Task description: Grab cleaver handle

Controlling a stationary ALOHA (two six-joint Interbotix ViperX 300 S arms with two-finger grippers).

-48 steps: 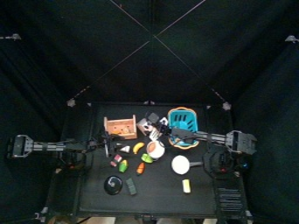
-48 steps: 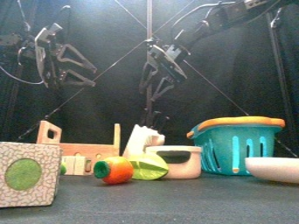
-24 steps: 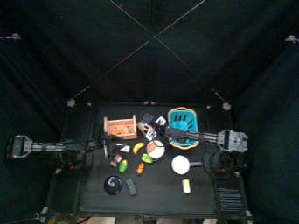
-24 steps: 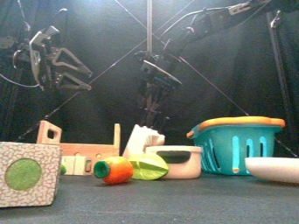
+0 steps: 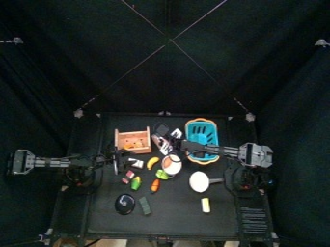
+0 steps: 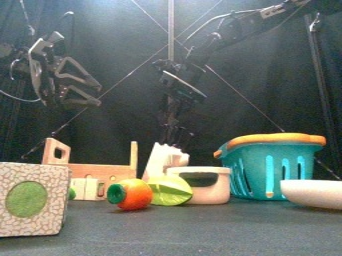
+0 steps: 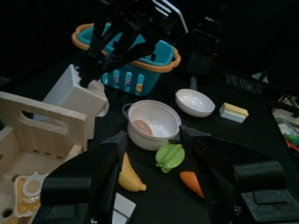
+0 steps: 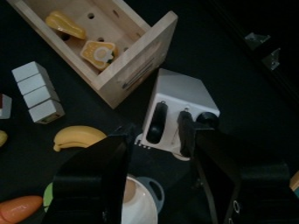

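White plastic formed the knife block [image 8: 181, 112], from which two black cleaver handles [image 8: 184, 128] stood up, right beside the wooden crate [image 8: 108, 54] on the black surface [image 8: 222, 61]. The right tool [image 8: 158, 166] was hung directly above the block, its jaws held wide apart and empty. A banana [image 8: 79, 138] and grey blocks [image 8: 38, 91] were seen near the block, and a white bowl [image 7: 152, 122] and a teal basket [image 6: 271, 165] close by. The left tool [image 7: 158, 179] was held off to the side, jaws apart, with a green star fruit [image 7: 170, 156] in view ahead
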